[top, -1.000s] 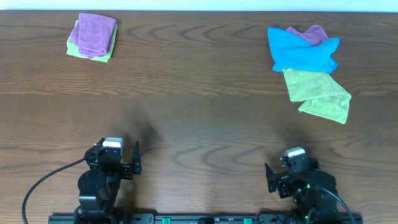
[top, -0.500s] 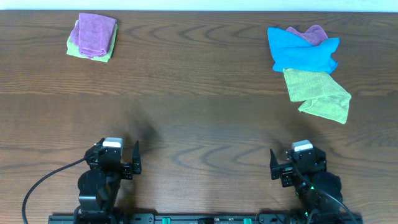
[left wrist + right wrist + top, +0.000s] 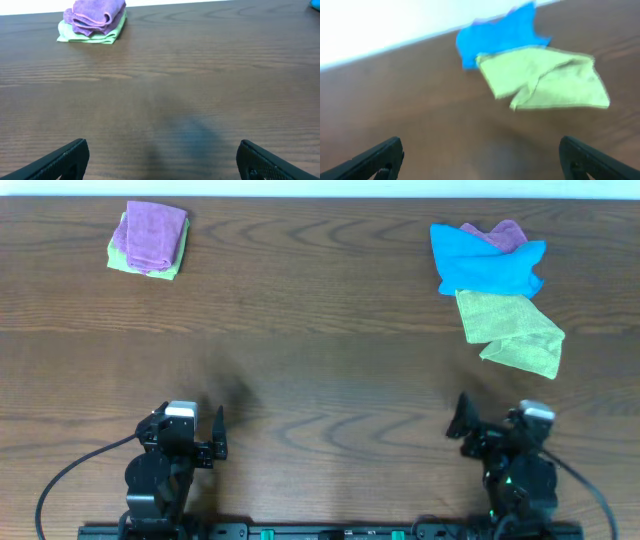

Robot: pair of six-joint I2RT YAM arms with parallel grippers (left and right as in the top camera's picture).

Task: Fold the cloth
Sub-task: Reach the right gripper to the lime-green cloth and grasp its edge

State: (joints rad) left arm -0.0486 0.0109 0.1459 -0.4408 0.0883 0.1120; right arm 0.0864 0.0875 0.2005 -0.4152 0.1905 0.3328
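Green cloth [image 3: 510,330] lies rumpled at the desk's [image 3: 320,370] far right.
It touches a blue cloth [image 3: 487,260]; left hand [image 3: 161,156] and right hand [image 3: 481,152] gape wide, empty, well apart from it.

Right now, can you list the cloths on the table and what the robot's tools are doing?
cloth to fold: lime-green soft microfibre towel, rumpled, far right
behind it: bright blue cloth, touching it, with a rumpled purple cloth peeking out
far left: folded purple cloth on a folded green cloth
left tool: open, empty
right tool: open, empty, facing the towel
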